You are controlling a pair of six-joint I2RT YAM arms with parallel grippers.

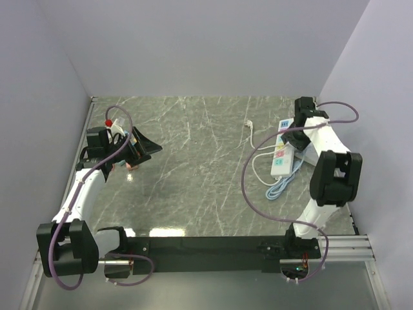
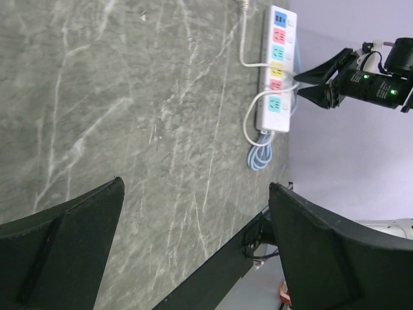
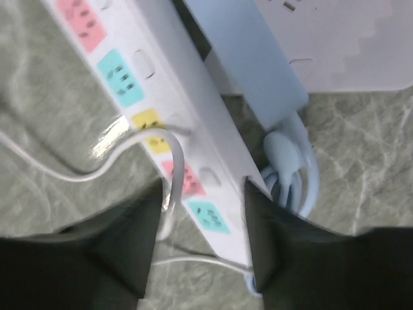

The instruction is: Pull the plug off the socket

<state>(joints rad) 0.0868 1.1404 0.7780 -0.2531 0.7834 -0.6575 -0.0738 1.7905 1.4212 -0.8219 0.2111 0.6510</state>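
Observation:
The socket [image 1: 281,154] is a long white strip with coloured outlets, lying at the right of the table; it also shows in the left wrist view [image 2: 279,77]. A thin white cord loops over the yellow outlet. My right gripper [image 3: 203,187] is open and hangs over the strip [image 3: 213,174] near its pink and teal outlets. Its right finger [image 3: 284,252] is above the strip's edge, and its left finger [image 3: 122,252] stands just beside the cord. My left gripper [image 1: 145,150] is open and empty, far off at the left.
A coiled pale blue cord [image 1: 279,187] lies at the strip's near end. The white cord's loose end [image 1: 248,124] lies on the marble top further back. Walls stand close on the left, right and back. The black base rail [image 1: 206,247] runs along the near edge.

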